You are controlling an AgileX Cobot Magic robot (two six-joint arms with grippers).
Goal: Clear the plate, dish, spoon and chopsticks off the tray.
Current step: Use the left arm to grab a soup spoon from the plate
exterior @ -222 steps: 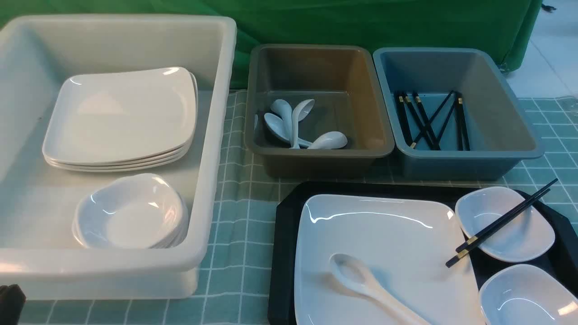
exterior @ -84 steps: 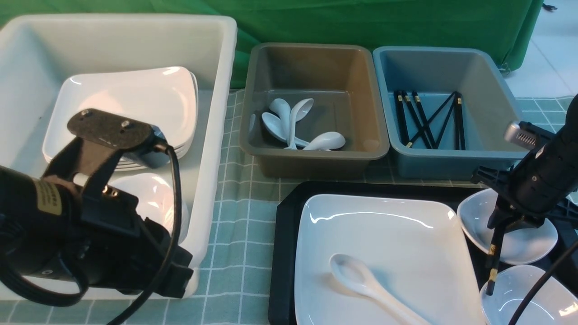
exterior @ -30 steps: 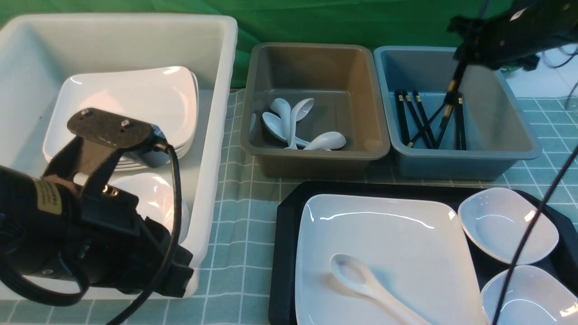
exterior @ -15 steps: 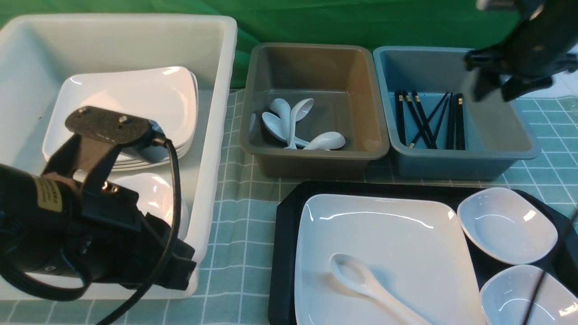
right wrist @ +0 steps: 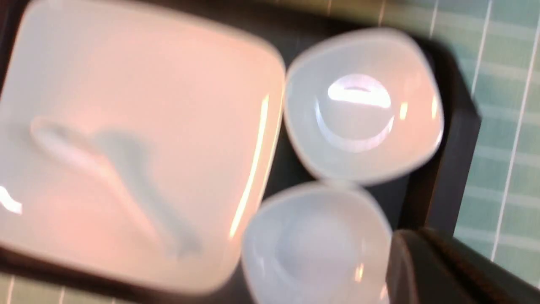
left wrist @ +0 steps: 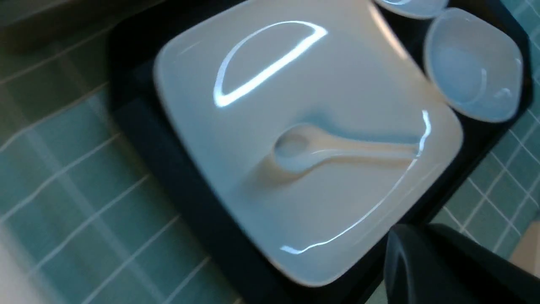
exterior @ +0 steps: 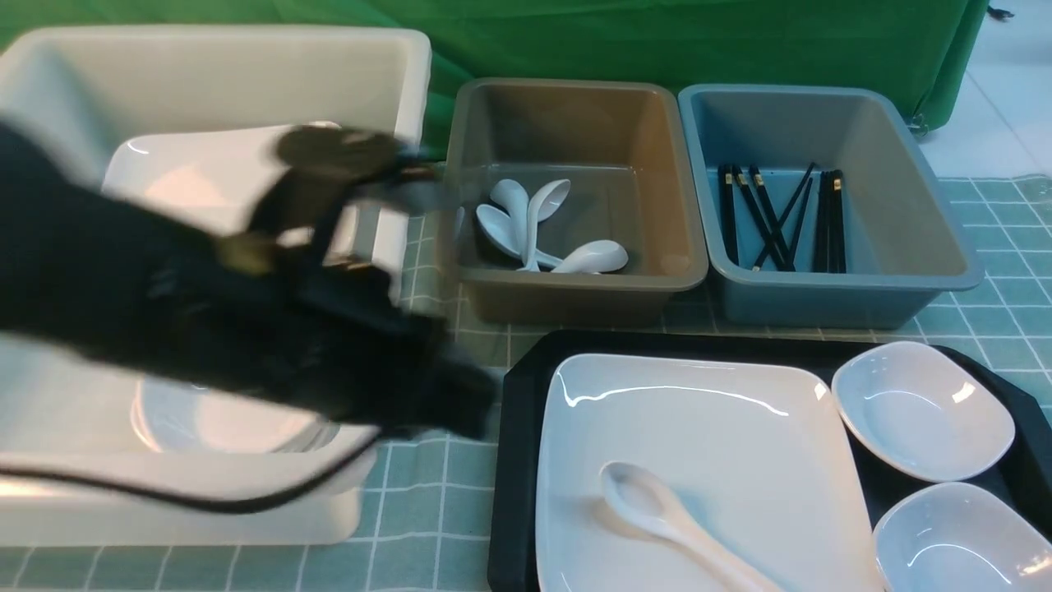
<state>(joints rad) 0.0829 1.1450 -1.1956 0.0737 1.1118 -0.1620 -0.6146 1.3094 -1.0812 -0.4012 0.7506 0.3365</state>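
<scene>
On the black tray (exterior: pixel 518 395) lies the large white plate (exterior: pixel 699 427), with the white spoon (exterior: pixel 657 514) on it, bowl towards the bins. Two small white dishes (exterior: pixel 920 411) (exterior: pixel 957 538) sit on the tray's right side. Several black chopsticks (exterior: pixel 781 218) lie in the blue-grey bin. My left gripper (exterior: pixel 464 399), blurred by motion, hangs just left of the tray; in the left wrist view it (left wrist: pixel 405 245) is shut and empty, off the plate's (left wrist: pixel 295 84) corner. My right gripper (right wrist: pixel 405 249) is shut and empty above the dishes (right wrist: pixel 363 105); the front view does not show it.
A big white bin (exterior: pixel 394 82) at the left holds stacked plates and dishes, partly behind my left arm. A grey-brown bin (exterior: pixel 575 284) with several spoons stands beside the blue-grey bin (exterior: pixel 945 271). A green checked cloth (exterior: pixel 427 493) covers the table.
My left arm has swung right from the white bin's front towards the tray. My right gripper has left the chopsticks in the blue-grey bin, shut, and gone out of the front view.
</scene>
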